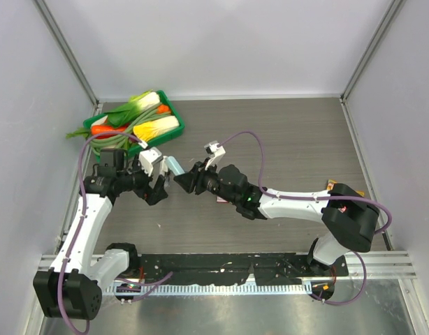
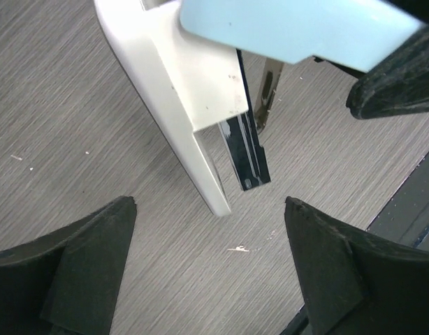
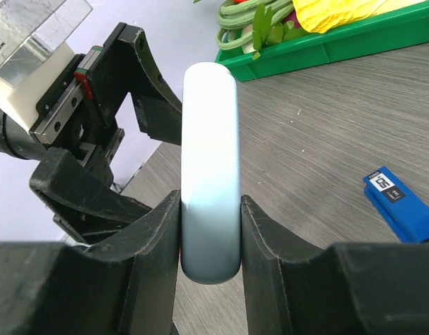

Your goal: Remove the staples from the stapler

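The stapler (image 1: pixel 174 165) is in the air above the table (image 1: pixel 284 146), at about 9 o'clock from the table's middle and between the two grippers. The right gripper (image 1: pixel 182 179) pinches it. In the right wrist view its two black fingers (image 3: pixel 155 230) press on both sides of the pale blue body (image 3: pixel 209 139), near its lower end.

The left gripper (image 1: pixel 158 180) is at 9 o'clock of the stapler and just beside it. Its jaws are spread wide. In the left wrist view the fingers (image 2: pixel 96 258) are well apart and touch nothing.

In that same view the stapler is open. The pale blue part (image 2: pixel 298 28) is at 12 o'clock and the white part (image 2: pixel 179 91) goes down from it at an angle. A thin black rail (image 2: pixel 248 150) shows between them.

A green tray (image 1: pixel 174 114) with vegetables stands in the table corner at 11 o'clock. A small blue box (image 3: pixel 400 206) lies flat on the table, at 3 o'clock in the right wrist view.
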You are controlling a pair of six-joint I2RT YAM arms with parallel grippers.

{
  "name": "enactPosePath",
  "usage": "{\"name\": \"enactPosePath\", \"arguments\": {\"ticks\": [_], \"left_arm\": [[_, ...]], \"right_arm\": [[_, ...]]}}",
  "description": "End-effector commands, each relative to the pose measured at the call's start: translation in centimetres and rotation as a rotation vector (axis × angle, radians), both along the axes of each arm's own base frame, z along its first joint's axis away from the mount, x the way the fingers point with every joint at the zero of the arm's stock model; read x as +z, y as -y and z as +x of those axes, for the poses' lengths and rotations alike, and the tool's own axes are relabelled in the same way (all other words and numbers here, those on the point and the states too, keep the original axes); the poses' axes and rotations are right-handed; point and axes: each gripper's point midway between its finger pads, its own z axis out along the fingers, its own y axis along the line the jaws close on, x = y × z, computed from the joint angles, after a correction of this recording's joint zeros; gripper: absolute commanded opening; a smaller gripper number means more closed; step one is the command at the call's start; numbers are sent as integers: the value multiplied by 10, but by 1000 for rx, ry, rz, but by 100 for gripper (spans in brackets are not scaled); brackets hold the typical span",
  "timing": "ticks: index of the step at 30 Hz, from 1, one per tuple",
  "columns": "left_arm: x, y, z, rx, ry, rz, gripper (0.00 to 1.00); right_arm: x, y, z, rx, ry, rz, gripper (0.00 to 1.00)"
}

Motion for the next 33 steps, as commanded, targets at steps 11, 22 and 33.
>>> {"name": "enactPosePath", "arguments": {"ticks": [11, 22, 33], "left_arm": [[5, 4, 7, -75, 77, 15, 55], [-10, -3, 3, -71, 144, 114, 15], [-27, -29, 19, -53, 310, 371, 0]], "right_arm": [[32, -11, -13, 71, -13, 157, 1], [5, -10, -23, 129, -93, 113, 1], [-19, 11, -39, 263, -75, 26, 1]]}}
